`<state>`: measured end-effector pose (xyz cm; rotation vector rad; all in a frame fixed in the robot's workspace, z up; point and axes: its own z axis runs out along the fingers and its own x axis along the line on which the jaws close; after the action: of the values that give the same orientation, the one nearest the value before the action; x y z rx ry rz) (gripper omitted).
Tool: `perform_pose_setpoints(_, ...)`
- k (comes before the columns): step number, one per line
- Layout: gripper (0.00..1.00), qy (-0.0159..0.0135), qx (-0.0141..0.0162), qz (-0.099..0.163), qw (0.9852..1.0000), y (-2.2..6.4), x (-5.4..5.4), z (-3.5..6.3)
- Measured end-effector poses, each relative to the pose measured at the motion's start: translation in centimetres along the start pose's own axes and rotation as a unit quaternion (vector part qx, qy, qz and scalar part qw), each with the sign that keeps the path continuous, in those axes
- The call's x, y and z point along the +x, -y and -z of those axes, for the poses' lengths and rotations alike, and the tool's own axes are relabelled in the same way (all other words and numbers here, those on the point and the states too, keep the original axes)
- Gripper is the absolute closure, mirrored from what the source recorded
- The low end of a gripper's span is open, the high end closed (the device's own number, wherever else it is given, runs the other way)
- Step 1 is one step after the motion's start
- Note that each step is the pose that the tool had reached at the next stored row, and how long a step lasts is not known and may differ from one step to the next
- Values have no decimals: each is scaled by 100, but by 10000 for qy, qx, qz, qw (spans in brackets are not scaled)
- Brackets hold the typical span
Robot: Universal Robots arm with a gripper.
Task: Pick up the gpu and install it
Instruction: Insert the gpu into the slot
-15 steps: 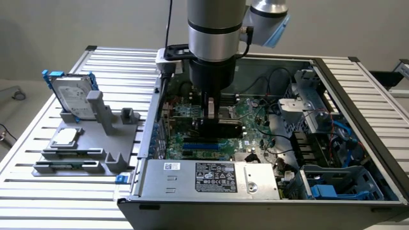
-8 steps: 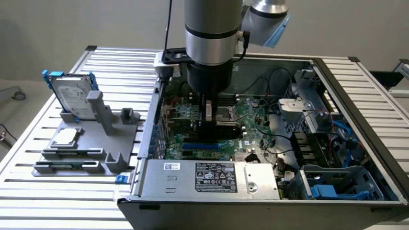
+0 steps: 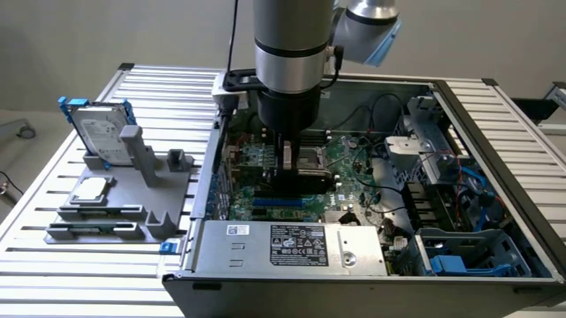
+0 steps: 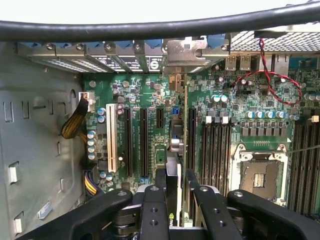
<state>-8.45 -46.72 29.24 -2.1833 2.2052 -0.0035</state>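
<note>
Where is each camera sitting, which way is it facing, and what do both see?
Exterior view: raised, looking down into the open computer case; the arm shows.
Wrist view: on the wrist, looking past the gripper, shut on the gpu, at the motherboard.
Shared: the motherboard.

We see the gripper (image 4: 176, 194) clamped on the gpu (image 4: 176, 150), held edge-on above the green motherboard (image 4: 150, 95), between its black slots (image 4: 143, 142).
</note>
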Motion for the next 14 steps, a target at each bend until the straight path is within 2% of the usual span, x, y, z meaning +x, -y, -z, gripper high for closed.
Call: perform_pose_setpoints(14,74,-2,3,-92,10000,-31,3,-91)
